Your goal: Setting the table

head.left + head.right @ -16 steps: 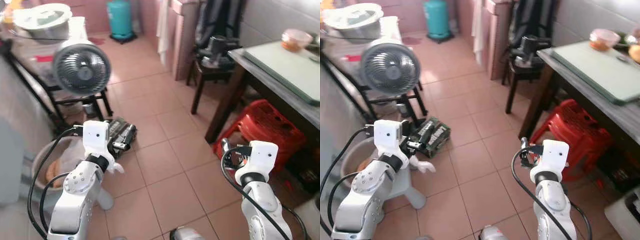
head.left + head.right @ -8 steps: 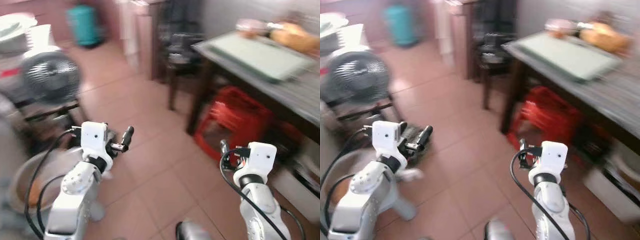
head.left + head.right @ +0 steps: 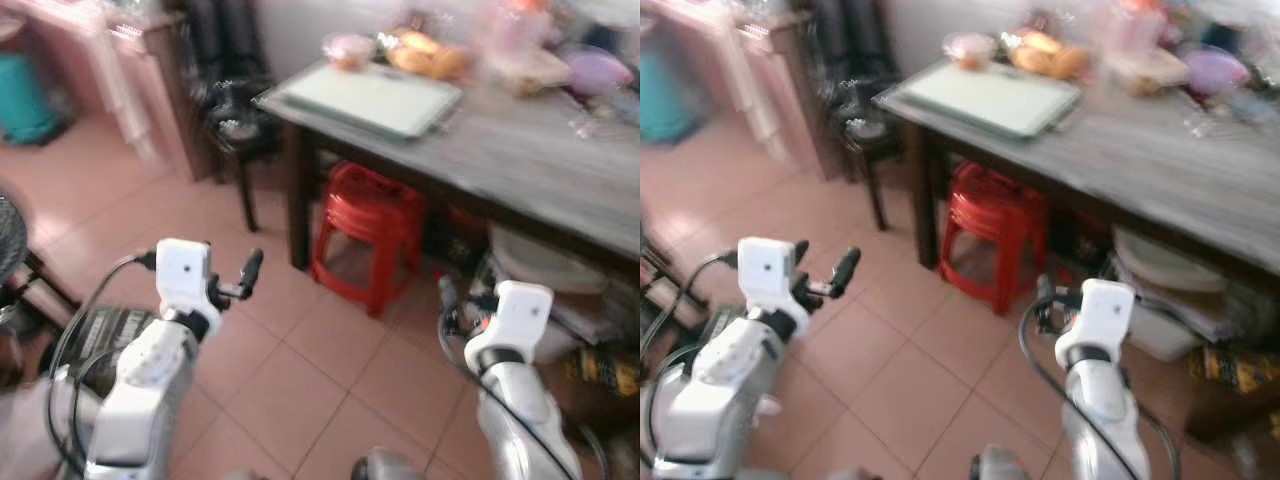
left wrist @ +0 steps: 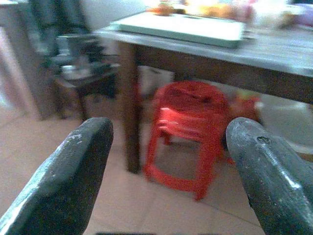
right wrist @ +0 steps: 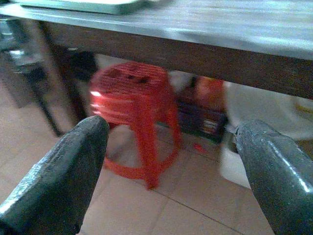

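A dark wooden table (image 3: 520,150) stands ahead and to the right. On it lie a pale green board (image 3: 372,97), a small bowl (image 3: 349,47), orange-brown food (image 3: 425,57) and a purple bowl (image 3: 598,72), all blurred. My left gripper (image 4: 168,132) is open and empty, held at waist height short of the table's near corner. My right gripper (image 5: 173,129) is also open and empty, slightly above the height of the tabletop. Both point toward a red plastic stool (image 3: 372,215) tucked under the table.
A dark chair (image 3: 235,130) with things on its seat stands left of the table, beside a pink cabinet (image 3: 130,60). White tubs (image 3: 540,270) sit under the table. A green box (image 3: 100,330) lies on the tiled floor at my left.
The whole view has swung to the right: the fan and the teal cylinder slid off to the left and the table now fills the upper right. Both grippers hold the same open pose.
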You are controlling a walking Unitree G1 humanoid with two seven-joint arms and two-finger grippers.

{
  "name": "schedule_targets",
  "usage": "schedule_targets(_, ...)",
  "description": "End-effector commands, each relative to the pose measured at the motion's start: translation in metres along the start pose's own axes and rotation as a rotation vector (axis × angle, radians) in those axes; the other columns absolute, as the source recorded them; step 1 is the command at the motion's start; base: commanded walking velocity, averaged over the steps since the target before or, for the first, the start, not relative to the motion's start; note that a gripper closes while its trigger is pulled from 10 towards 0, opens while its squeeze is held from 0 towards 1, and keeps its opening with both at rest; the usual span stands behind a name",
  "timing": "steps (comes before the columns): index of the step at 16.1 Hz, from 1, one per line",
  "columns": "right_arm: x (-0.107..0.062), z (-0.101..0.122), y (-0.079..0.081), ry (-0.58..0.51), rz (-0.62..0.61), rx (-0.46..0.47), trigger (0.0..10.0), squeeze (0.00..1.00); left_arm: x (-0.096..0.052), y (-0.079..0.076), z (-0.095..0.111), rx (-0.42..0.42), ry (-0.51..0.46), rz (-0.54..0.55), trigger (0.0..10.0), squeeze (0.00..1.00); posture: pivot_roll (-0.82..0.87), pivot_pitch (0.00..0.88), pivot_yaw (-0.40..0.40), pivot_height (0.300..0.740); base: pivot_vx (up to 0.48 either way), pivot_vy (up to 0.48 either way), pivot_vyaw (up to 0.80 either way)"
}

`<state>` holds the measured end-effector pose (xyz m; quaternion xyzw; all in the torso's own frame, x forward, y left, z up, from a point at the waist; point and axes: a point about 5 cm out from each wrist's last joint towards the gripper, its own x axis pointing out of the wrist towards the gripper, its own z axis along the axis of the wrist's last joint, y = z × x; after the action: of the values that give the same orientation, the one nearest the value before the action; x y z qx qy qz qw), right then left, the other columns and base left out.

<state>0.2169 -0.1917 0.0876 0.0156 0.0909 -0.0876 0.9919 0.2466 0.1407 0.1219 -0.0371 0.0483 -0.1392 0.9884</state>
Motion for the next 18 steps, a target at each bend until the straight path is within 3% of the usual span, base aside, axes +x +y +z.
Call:
schedule_targets(1, 0.000, 0.004, 0.000, -0.015, -0.009, 0.002, 10.0, 0.00, -0.001, 0.001, 0.002, 0.005, 0.000, 0.001, 10.0, 0.00, -0.02, 0.020, 0.030, 0.740, 0.000, 0.000, -0.80)
schedule_targets(3, 0.000, 0.004, 0.000, -0.015, -0.007, 0.003, 10.0, 0.00, -0.001, 0.002, 0.000, 0.003, 0.008, 0.013, 10.0, 0.00, -0.02, 0.020, 0.028, 0.740, 0.000, 0.000, -0.80)
schedule_targets(6, -0.005, 0.009, 0.009, -0.063, 0.055, -0.023, 10.0, 0.00, -0.012, 0.017, -0.014, 0.066, 0.000, 0.149, 10.0, 0.00, -0.03, 0.000, 0.013, 0.740, 0.000, 0.000, -0.80)
schedule_targets(7, -0.007, 0.006, 0.012, -0.056, 0.065, -0.032, 10.0, 0.00, -0.013, 0.020, -0.020, 0.071, 0.008, 0.169, 10.0, 0.00, -0.02, 0.000, -0.039, 0.740, 0.000, 0.000, 0.00)
schedule_targets(8, -0.005, 0.005, 0.012, -0.044, 0.067, -0.040, 10.0, 0.00, -0.009, 0.019, -0.020, 0.075, 0.002, 0.183, 10.0, 0.00, -0.02, 0.000, -0.039, 0.740, 0.000, 0.000, 0.00)
schedule_targets(9, 0.001, 0.008, 0.015, -0.049, 0.101, -0.069, 10.0, 0.00, -0.003, 0.015, -0.016, 0.086, -0.026, 0.177, 10.0, 0.00, -0.02, 0.000, -0.095, 0.740, 0.000, 0.000, 0.00)
schedule_targets(13, 0.014, 0.018, 0.014, -0.067, 0.140, -0.097, 10.0, 0.00, 0.001, 0.003, -0.013, 0.056, -0.041, 0.191, 10.0, 0.00, 0.00, 0.000, -0.163, 0.740, 0.000, 0.000, 0.00)
schedule_targets(15, 0.020, 0.018, 0.017, -0.103, 0.205, -0.142, 10.0, 0.00, -0.007, 0.002, -0.006, 0.084, -0.086, 0.263, 10.0, 0.00, 0.03, 0.000, -0.165, 0.740, 0.000, 0.000, 0.00)
schedule_targets(17, 0.023, 0.018, 0.016, -0.122, 0.197, -0.162, 10.0, 0.00, -0.016, 0.013, -0.005, 0.119, -0.116, 0.303, 10.0, 0.00, 0.05, 0.000, -0.131, 0.740, 0.000, 0.000, 0.00)
schedule_targets(18, 0.023, 0.018, 0.016, -0.143, 0.143, -0.173, 10.0, 0.00, -0.021, 0.025, -0.009, 0.177, -0.129, 0.313, 10.0, 0.00, 0.04, 0.000, -0.079, 0.740, 0.000, 0.000, 0.00)
